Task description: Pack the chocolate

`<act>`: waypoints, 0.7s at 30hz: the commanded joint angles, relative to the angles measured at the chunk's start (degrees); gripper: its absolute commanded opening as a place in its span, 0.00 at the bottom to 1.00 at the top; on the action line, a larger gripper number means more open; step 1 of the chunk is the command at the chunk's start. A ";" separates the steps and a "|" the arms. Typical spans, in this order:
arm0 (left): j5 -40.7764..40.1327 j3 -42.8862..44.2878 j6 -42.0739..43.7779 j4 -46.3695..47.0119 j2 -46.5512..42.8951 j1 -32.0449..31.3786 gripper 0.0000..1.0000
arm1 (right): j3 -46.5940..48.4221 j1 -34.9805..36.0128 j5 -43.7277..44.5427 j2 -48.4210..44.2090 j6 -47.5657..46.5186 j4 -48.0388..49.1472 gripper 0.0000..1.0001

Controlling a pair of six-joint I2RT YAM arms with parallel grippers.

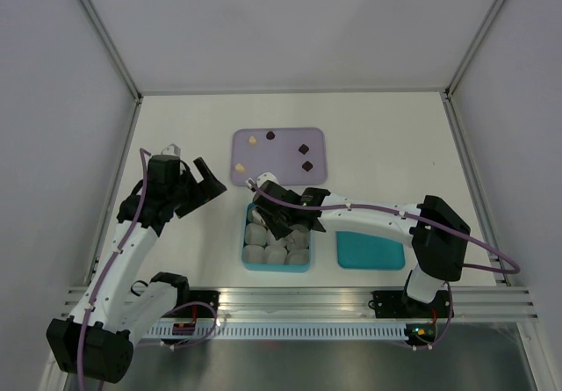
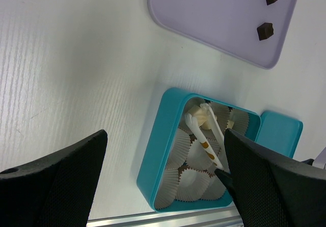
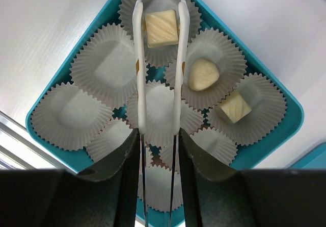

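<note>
My right gripper is shut on white tongs and reaches over the teal box. The tong tips stand on either side of a cream chocolate lying in a paper cup at the box's far corner. Two more cream pieces lie in neighbouring cups. On the lavender tray lie two cream pieces and three dark pieces, such as one. My left gripper is open and empty, held above the table left of the box.
The box holds several white paper cups, most without chocolate. Its teal lid lies flat to its right. White enclosure walls close the table in on three sides, and an aluminium rail runs along the near edge.
</note>
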 commanded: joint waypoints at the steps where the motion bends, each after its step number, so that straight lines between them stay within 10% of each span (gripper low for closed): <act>1: -0.43 -0.05 1.48 -0.53 -0.86 -0.24 1.00 | 2.46 0.29 1.83 0.64 1.37 1.88 0.15; 21: -0.52 0.04 1.39 -0.53 -0.77 -0.16 0.99 | 2.46 0.29 0.42 2.39 0.49 3.02 0.16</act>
